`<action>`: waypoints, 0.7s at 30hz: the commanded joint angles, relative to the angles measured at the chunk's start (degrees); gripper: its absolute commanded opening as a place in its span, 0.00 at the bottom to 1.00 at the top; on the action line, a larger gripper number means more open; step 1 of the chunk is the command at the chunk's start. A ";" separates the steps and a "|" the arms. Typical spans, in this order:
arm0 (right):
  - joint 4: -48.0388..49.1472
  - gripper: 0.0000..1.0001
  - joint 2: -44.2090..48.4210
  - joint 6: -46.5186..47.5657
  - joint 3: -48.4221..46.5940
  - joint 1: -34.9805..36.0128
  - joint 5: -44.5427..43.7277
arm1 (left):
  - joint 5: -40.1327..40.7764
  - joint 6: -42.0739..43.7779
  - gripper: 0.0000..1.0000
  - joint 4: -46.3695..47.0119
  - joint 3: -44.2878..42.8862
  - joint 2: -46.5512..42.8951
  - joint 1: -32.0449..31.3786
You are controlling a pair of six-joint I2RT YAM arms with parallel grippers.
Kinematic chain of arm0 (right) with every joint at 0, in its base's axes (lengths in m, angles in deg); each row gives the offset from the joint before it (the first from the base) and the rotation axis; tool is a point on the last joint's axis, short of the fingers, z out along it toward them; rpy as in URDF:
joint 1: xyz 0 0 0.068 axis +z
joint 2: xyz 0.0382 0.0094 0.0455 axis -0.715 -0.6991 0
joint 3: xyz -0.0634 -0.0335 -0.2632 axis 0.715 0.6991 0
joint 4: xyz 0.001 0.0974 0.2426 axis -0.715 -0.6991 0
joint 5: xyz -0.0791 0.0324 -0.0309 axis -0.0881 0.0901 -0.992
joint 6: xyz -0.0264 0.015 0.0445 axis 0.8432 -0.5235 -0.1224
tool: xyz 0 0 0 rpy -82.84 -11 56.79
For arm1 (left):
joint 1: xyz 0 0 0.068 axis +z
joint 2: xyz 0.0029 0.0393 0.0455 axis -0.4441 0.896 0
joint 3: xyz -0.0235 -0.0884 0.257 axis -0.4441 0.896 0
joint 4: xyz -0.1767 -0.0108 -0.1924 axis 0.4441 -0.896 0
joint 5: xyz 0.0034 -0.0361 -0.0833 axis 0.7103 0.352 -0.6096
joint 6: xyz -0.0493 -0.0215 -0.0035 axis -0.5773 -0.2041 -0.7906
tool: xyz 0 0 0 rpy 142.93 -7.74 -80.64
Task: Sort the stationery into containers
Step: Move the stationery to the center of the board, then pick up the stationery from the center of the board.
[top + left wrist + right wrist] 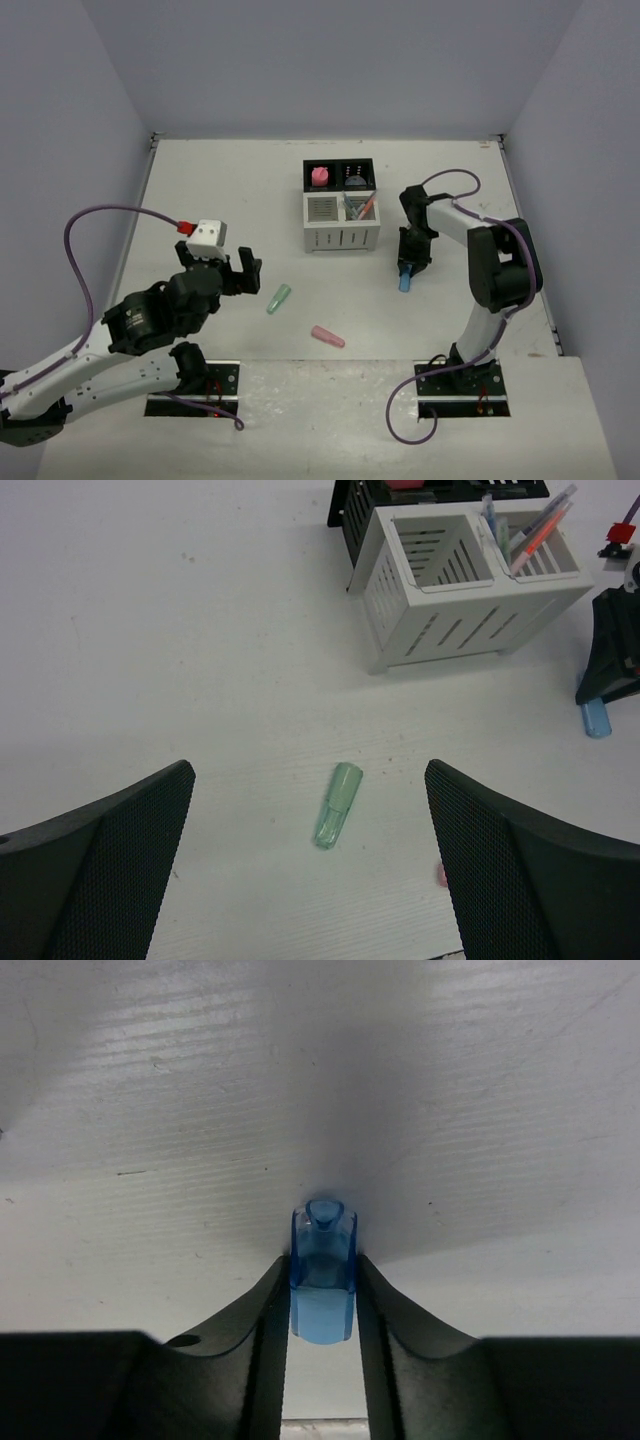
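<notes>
While left claw (306, 780) sits spread wide left of the organizer (340, 238), right claw (321, 1268) pinches the blue marker (322, 1240) right of it.

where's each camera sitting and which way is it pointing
top external: above and behind, looking down on the table; left arm and right arm show.
left wrist: raised above the table, facing forward at the green marker and organizer; its open fingers frame it.
right wrist: facing the table; fingers pinch the blue marker.
shared: blue marker appears in all three.
</notes>
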 commanded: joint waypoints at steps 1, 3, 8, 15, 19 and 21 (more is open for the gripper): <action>-2.00 0.22 -0.87 -0.20 -2.35 0.08 0.54 | -0.50 1.97 1.00 2.32 0.80 -2.55 0.30; -2.00 0.06 -1.19 -0.04 -2.86 0.04 0.43 | -0.57 2.08 1.00 2.55 0.92 -3.47 0.30; 0.51 0.00 3.88 -0.28 -0.42 0.13 -0.60 | -0.28 2.18 1.00 2.52 1.00 -3.34 0.30; 6.21 0.00 25.00 0.60 1.58 2.65 -1.72 | 2.40 1.25 1.00 1.56 0.67 -2.24 0.31; 13.77 0.00 32.52 2.52 1.40 9.37 -2.68 | 4.63 0.05 1.00 0.16 0.29 -2.42 0.58; 22.33 0.00 34.15 4.39 1.78 14.36 -3.93 | 5.72 -0.68 1.00 -0.24 0.08 -2.58 0.79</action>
